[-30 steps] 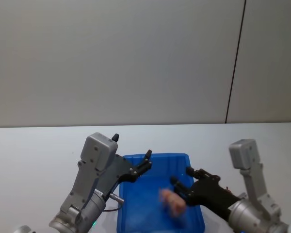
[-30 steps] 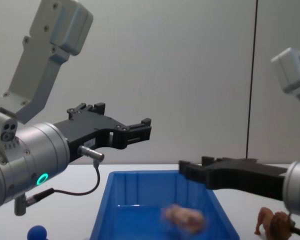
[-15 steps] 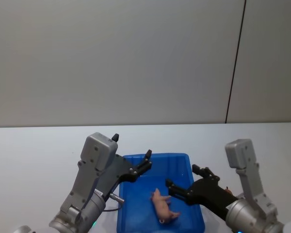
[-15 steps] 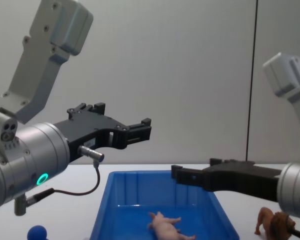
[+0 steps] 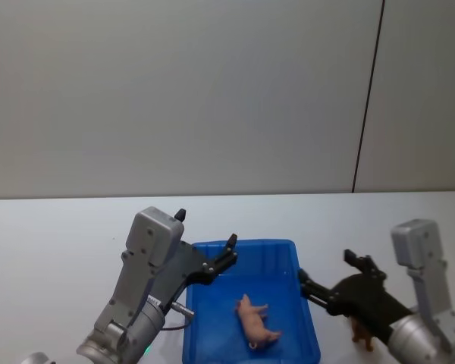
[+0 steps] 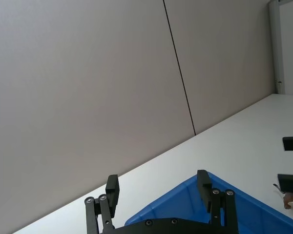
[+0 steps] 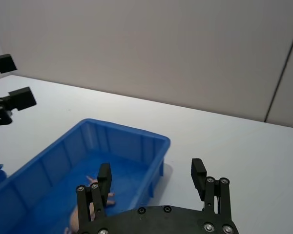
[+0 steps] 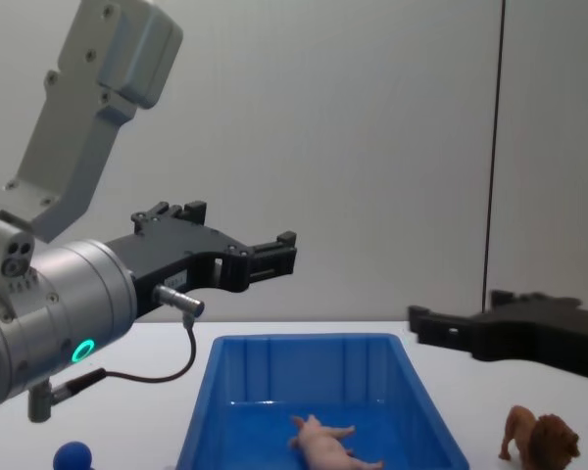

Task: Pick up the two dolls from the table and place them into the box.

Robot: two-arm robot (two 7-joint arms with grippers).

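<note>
Only the pig boxed

Head view: pig lies in the box; lion stands at its four o'clock, beside the right gripper, fingers wide. Chest view: left gripper, fingers wide, at box's ten o'clock.

A plain, pale grey wall stands at the back of the scene, smooth and unmarked. One thin dark vertical seam runs down it right of centre, dividing it into a wide panel and a narrower one. The wall meets a flat white worktop in a straight horizontal line. The worktop stretches across the full width of the head view, matte and bare-looking towards its left side. The light is soft and even (no hard glare or bright patches on the wall). In the left wrist view, the wall ends at a pale upright strip, with a brighter white surface beyond it.
</note>
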